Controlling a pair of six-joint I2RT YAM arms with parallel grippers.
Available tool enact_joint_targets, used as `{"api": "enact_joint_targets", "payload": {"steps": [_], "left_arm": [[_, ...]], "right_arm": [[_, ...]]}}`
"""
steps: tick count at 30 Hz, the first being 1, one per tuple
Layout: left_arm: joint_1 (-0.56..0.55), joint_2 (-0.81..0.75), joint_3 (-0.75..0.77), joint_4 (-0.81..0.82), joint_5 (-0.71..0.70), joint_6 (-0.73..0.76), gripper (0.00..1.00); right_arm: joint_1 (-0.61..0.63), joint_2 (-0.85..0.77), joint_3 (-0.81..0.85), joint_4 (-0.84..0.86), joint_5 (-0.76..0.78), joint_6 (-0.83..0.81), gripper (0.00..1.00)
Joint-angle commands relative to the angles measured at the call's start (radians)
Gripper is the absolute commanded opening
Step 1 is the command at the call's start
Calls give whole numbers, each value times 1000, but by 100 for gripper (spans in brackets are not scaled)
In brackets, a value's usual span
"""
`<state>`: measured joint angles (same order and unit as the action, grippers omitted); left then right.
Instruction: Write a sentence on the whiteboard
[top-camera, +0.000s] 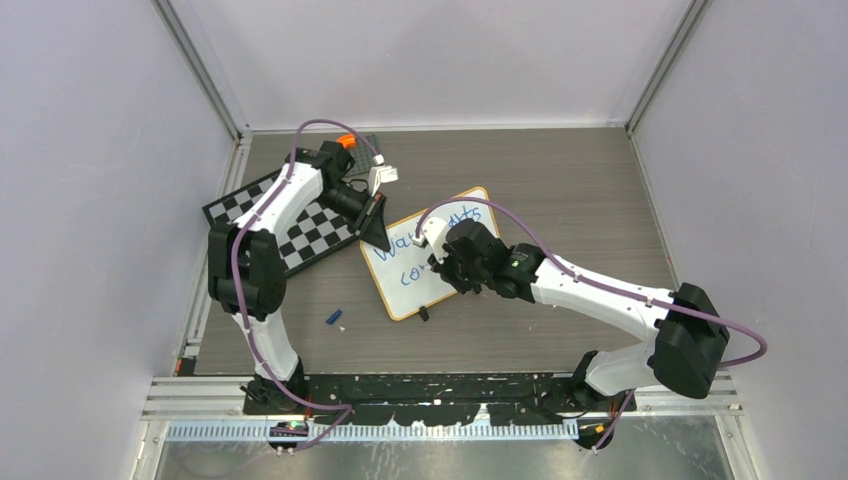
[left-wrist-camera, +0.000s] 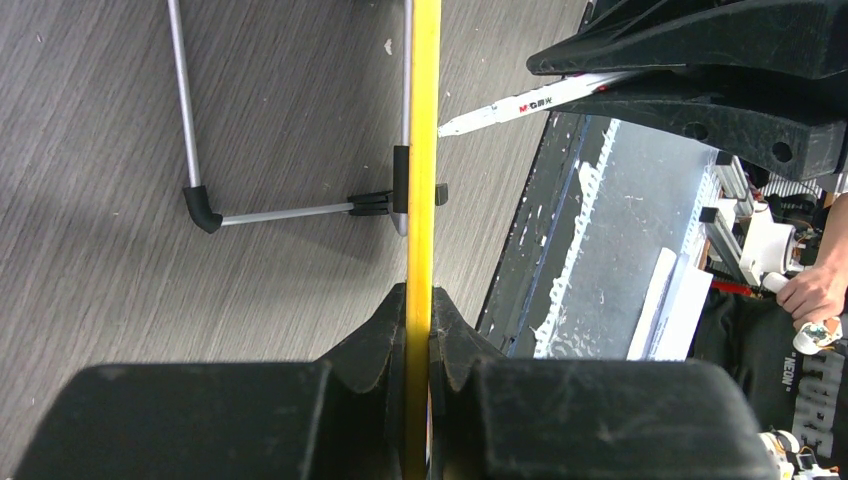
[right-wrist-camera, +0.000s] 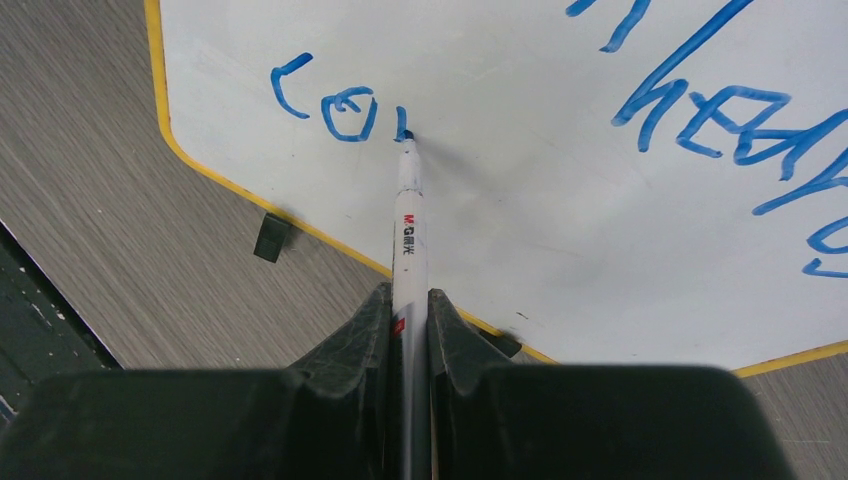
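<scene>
Second line of the sentence (right-wrist-camera: 655, 85) under way on the whiteboard (top-camera: 398, 288)
Left pincer (left-wrist-camera: 420, 300) pinches its yellow rim, mid-frame on the tabletop (top-camera: 560, 180). Right pincer (right-wrist-camera: 408, 300) clasps the marker (right-wrist-camera: 408, 215), tip touching after "co". Next likely calls for light strokes rightward.

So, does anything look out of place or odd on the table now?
Only small things. A small blue piece, probably a marker cap, lies loose on the table left of the whiteboard. The whiteboard sits at an angle to the table edges, but the left gripper clamps its rim, so that looks intended.
</scene>
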<state>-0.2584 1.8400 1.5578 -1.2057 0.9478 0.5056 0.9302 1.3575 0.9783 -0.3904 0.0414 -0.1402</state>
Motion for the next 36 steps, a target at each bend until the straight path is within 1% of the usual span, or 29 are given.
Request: {"api": "enact_joint_targets", "payload": {"steps": [1, 17, 25, 36], "left_arm": [[-15, 33, 7, 6, -21, 11, 0], [-14, 38, 8, 6, -21, 12, 0], [-14, 38, 8, 4, -23, 12, 0], [-15, 39, 13, 3, -21, 12, 0]], "right_arm": [[-3, 6, 51, 38, 29, -2, 0], [-2, 18, 7, -19, -7, -10, 0], [9, 32, 17, -40, -28, -16, 0], [5, 6, 44, 29, 50, 5, 0]]}}
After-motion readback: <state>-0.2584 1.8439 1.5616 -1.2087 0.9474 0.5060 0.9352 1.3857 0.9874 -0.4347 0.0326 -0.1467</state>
